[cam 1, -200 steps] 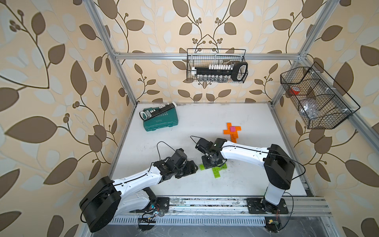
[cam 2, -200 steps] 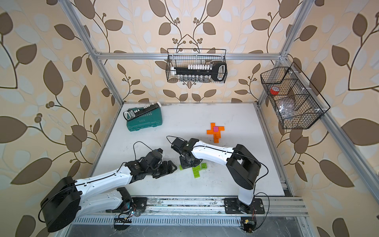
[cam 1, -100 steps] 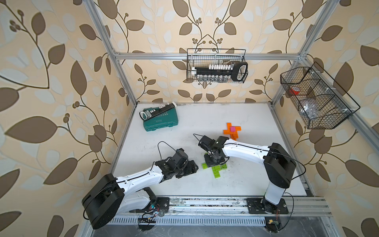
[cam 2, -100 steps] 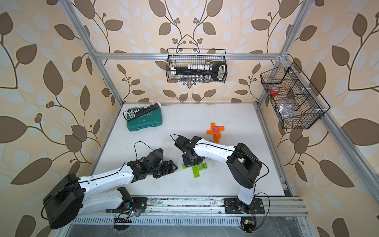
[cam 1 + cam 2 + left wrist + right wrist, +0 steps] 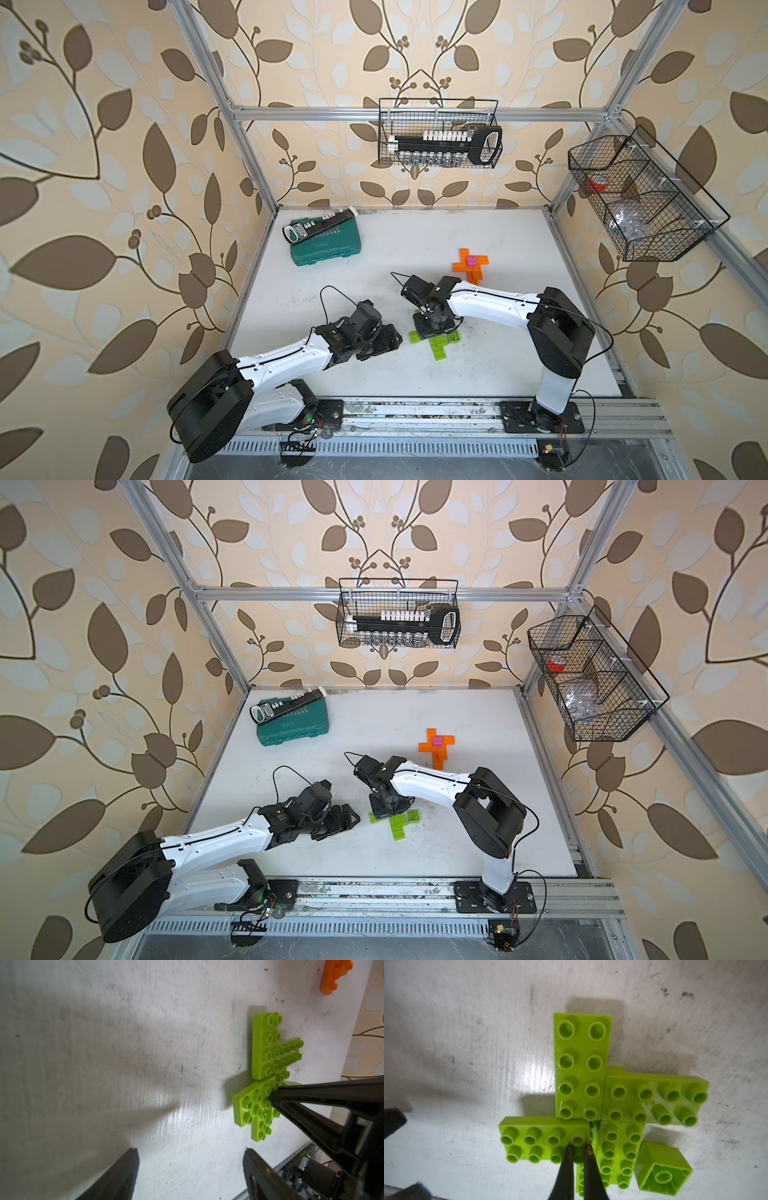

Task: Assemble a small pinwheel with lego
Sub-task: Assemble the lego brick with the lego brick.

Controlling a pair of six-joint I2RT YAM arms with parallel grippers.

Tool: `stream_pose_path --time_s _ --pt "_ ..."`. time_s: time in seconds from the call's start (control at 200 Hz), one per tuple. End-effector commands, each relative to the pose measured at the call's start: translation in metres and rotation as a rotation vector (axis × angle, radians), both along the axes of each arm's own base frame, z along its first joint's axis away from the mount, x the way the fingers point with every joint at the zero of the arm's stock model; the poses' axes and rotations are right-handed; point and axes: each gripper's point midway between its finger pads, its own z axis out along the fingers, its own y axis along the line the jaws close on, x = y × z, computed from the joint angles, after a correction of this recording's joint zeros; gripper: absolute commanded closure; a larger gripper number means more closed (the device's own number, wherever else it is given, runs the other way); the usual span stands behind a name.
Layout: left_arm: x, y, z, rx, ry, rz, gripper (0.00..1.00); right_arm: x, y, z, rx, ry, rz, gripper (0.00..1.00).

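Note:
Several lime green lego bricks (image 5: 581,1064) lie in a pinwheel shape on the white table, seen in both top views (image 5: 440,345) (image 5: 400,824). A small green brick (image 5: 662,1169) lies tipped over beside them. My right gripper (image 5: 578,1148) is shut, and its tips press down on a stud of one green arm (image 5: 544,1142). It stands right over the cluster (image 5: 430,328). My left gripper (image 5: 190,1151) is open and holds nothing, and it hovers a little above the table just left of the green bricks (image 5: 386,338). An orange lego pinwheel (image 5: 469,270) with a pink brick (image 5: 471,261) on top lies farther back.
A teal tool case (image 5: 324,245) with a black tool on it lies at the back left. Wire baskets hang on the back wall (image 5: 438,137) and the right wall (image 5: 640,199). A metal rail (image 5: 415,419) runs along the table's front edge.
The right gripper has shifted slightly over the green bricks, and they have moved a little with it. The left arm has hardly moved.

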Motion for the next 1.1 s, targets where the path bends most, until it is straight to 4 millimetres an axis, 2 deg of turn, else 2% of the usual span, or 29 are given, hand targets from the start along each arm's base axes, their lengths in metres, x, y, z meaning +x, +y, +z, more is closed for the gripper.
stream_pose_path --time_s 0.0,0.265,0.655,0.93,1.095 --pt "0.008 -0.008 0.011 -0.015 -0.038 -0.001 0.19 0.001 -0.008 -0.009 -0.036 0.015 0.007 0.96" --pt "0.008 -0.007 0.011 -0.010 -0.039 0.000 0.19 0.005 -0.012 -0.012 -0.040 0.023 0.005 0.96" --pt "0.008 -0.009 0.010 -0.007 -0.032 -0.008 0.19 0.000 -0.022 -0.016 -0.065 0.036 -0.066 0.97" --pt "0.009 -0.008 0.010 0.000 -0.035 -0.013 0.19 0.000 -0.025 -0.028 -0.100 0.060 -0.049 0.97" --pt "0.009 -0.009 0.010 0.003 -0.033 -0.014 0.19 -0.009 -0.029 -0.042 -0.131 0.118 -0.039 0.97"
